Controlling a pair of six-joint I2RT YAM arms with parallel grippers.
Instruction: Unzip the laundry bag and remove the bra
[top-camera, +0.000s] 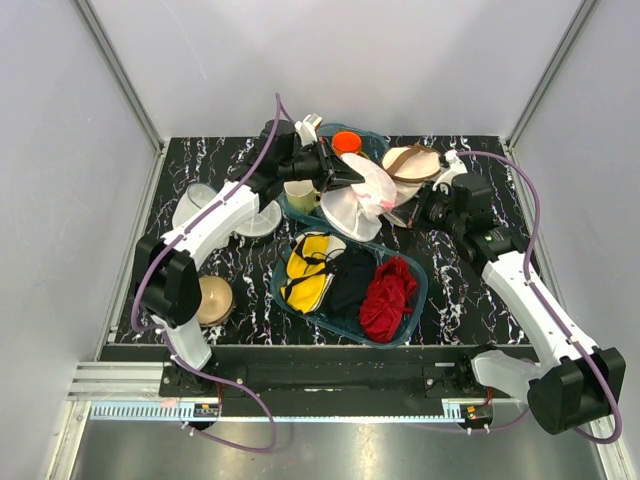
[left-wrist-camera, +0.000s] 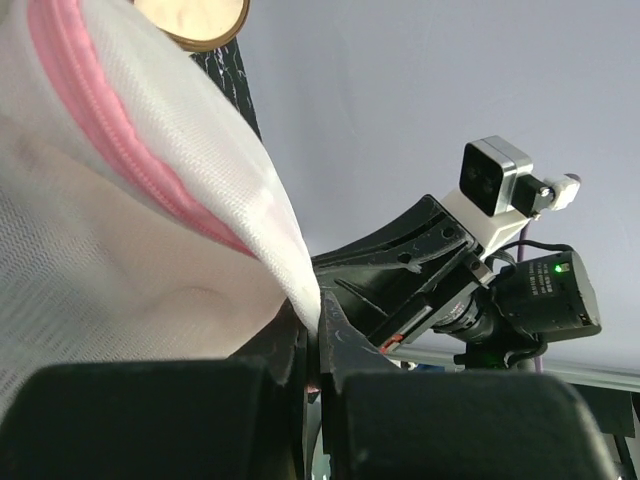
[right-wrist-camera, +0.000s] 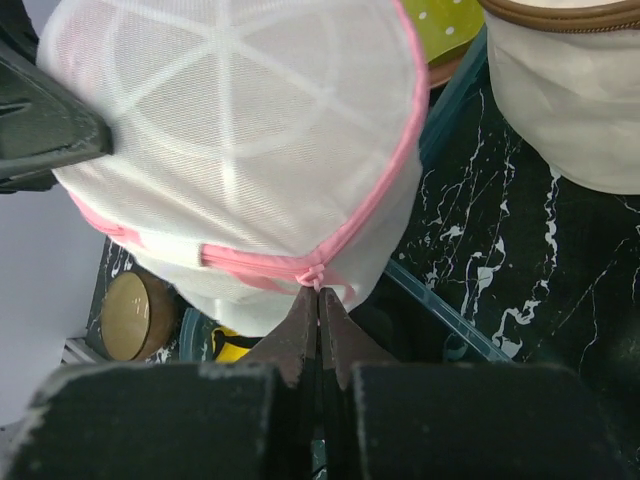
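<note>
The laundry bag (top-camera: 362, 197), white mesh with pink zip trim, hangs in the air between my two grippers above the back of the table. My left gripper (top-camera: 350, 178) is shut on its fabric edge, seen close in the left wrist view (left-wrist-camera: 318, 318) with the bag (left-wrist-camera: 120, 200) filling the left. My right gripper (top-camera: 407, 213) is shut on the pink zip pull (right-wrist-camera: 317, 277) at the bag's lower rim (right-wrist-camera: 240, 130); its tips (right-wrist-camera: 319, 300) pinch the pull. The zip looks closed. The bra is hidden inside the bag.
A blue tray (top-camera: 418, 300) below holds yellow, black and red cloths. A cream basket with brown straps (top-camera: 410, 165) stands at the back right. A tan dome (top-camera: 213, 300) sits front left. A white mesh pouch (top-camera: 195, 205) and disc (top-camera: 262, 222) lie left.
</note>
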